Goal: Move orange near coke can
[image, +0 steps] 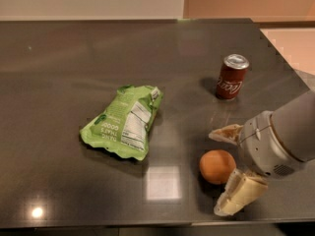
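Observation:
The orange lies on the dark table near the front right. The coke can stands upright behind it, well apart from it. My gripper comes in from the right, open, with one cream fingertip just behind the orange and the other in front of it on the right. The orange sits at the mouth of the open fingers, not gripped.
A green crinkled chip bag lies flat left of the orange. The table's front edge runs close below the orange and the right edge is near the can. Bright light reflections lie on the tabletop.

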Tool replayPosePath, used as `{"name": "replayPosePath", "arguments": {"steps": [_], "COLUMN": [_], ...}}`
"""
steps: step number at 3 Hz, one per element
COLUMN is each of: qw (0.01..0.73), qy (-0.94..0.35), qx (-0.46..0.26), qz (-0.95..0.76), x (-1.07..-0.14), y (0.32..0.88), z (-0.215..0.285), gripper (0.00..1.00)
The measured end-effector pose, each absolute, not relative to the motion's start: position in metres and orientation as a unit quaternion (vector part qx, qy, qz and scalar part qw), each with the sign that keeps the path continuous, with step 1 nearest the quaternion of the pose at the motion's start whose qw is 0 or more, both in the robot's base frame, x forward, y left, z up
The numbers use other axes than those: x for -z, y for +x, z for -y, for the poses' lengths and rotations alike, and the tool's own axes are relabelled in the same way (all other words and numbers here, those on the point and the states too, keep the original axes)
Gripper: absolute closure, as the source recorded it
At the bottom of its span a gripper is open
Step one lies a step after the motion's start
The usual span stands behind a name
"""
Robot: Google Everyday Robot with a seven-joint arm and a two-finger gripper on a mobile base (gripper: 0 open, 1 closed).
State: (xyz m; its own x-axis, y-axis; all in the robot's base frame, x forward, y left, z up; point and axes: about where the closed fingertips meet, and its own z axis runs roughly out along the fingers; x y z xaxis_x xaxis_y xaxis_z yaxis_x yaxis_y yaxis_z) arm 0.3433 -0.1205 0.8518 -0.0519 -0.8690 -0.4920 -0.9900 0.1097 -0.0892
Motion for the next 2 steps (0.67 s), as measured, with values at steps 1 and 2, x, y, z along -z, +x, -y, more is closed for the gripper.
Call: {"name": "replayPosePath", "arguments": {"steps": [1, 2], "qw": [0.218, 0.221], "qy": [-0.648, -0.642], "qx": [-0.134, -0.13], "qz": [-0.717, -0.723], "x": [-0.8479, -0.8501], "y": [0.3456, 0.3488], "z": [0.1209, 0.1251], "gripper": [0.42, 0.65]}}
